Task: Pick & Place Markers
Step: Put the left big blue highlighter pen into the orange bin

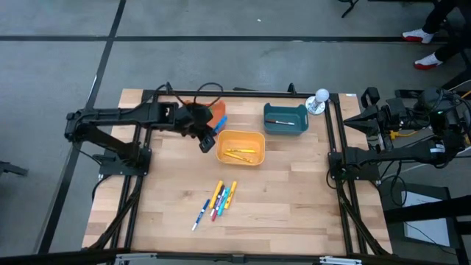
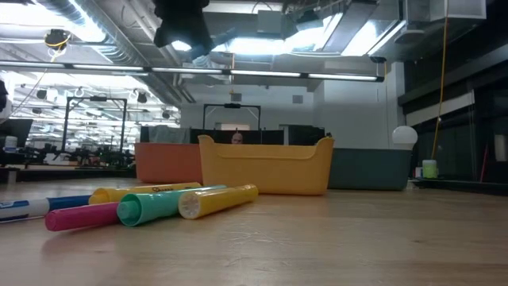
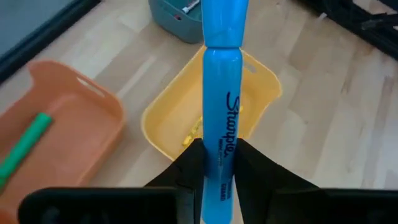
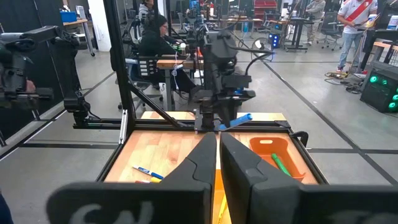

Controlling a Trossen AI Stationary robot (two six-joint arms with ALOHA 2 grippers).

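My left gripper (image 1: 210, 134) hangs above the table between the orange bin (image 1: 215, 109) and the yellow bin (image 1: 241, 147), shut on a blue marker (image 3: 222, 93). In the right wrist view the blue marker (image 4: 236, 120) shows high over the table. Several markers (image 1: 218, 199) lie flat on the wood nearer the near edge: yellow, teal, pink and blue ones (image 2: 151, 205). Yellow markers (image 1: 240, 153) lie in the yellow bin, a green marker (image 3: 25, 149) in the orange bin, and one marker (image 1: 280, 122) in the teal bin (image 1: 285, 119). My right gripper (image 4: 217, 155) waits shut at the table's right edge. My left gripper pinches the blue marker between its two fingers (image 3: 189, 165), on the barrel near its rear end (image 3: 221, 177). The marker runs across the fingers and sticks out well to one side of them. It is lifted clear, over the yellow bin's edge.
A white ball on a stand (image 1: 321, 98) sits at the far right corner. The black frame (image 1: 335, 147) runs along the table's sides. Bare wood lies right of the yellow bin and around the loose markers. People sit at desks (image 4: 152, 37) in the room beyond.
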